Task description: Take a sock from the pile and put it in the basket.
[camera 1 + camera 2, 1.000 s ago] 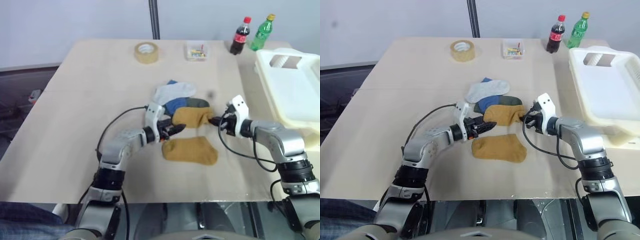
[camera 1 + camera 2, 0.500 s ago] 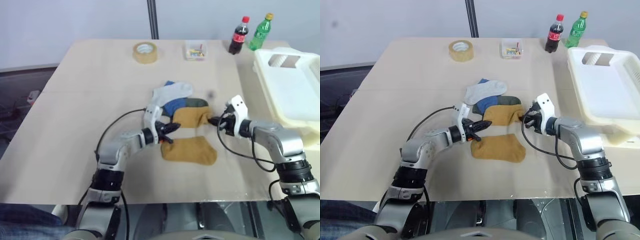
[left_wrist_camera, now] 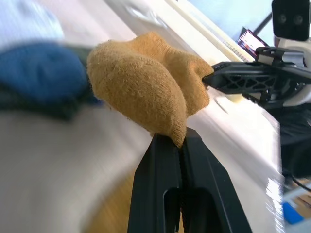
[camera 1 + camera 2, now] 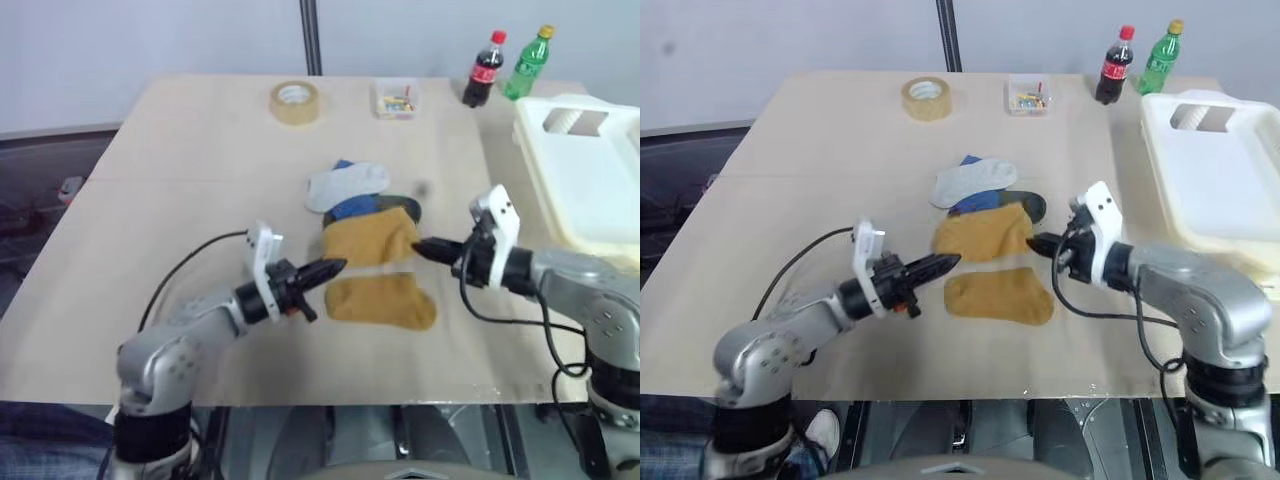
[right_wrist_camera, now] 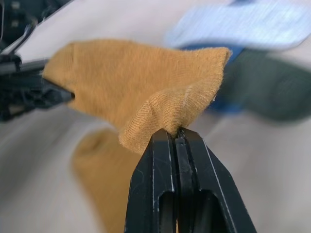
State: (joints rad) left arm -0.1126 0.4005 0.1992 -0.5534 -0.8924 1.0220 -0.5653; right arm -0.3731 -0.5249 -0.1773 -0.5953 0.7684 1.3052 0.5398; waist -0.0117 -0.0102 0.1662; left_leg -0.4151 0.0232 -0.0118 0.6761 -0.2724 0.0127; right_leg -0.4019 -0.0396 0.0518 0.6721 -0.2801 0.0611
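- Mustard-yellow sock (image 4: 368,240) — lifted off the desk (image 4: 200,170) and stretched between both pincers, one edge in each; its far part still overlaps the pile.
- Left pincer (image 4: 335,266) — fingers pressed together on the sock's near-left edge; the left wrist view shows the fabric nipped at the fingertips (image 3: 181,141).
- Right pincer (image 4: 422,247) — fingers likewise closed, pinching the sock's right edge; the right wrist view shows the cloth bunched at the tips.
- Second mustard-yellow sock (image 4: 382,301) — flat on the desk, just in front of the held one and between the two arms.
- Pile (image 4: 352,192) — a white sock on top, a blue one under it and a dark green one at the right, all overlapping, near the middle of the desk just beyond the held sock.
- Basket (image 4: 590,170) — large, white, plastic, with a handle slot at its far end; at the desk's right edge, well apart from the pile.
- Roll of tape (image 4: 294,102) — at the far side of the desk.
- Small clear box (image 4: 395,100) of coloured bits — beside the tape, to its right.
- Cola bottle (image 4: 483,70) and green bottle (image 4: 527,64) — upright, side by side at the far right corner, just beyond the basket.
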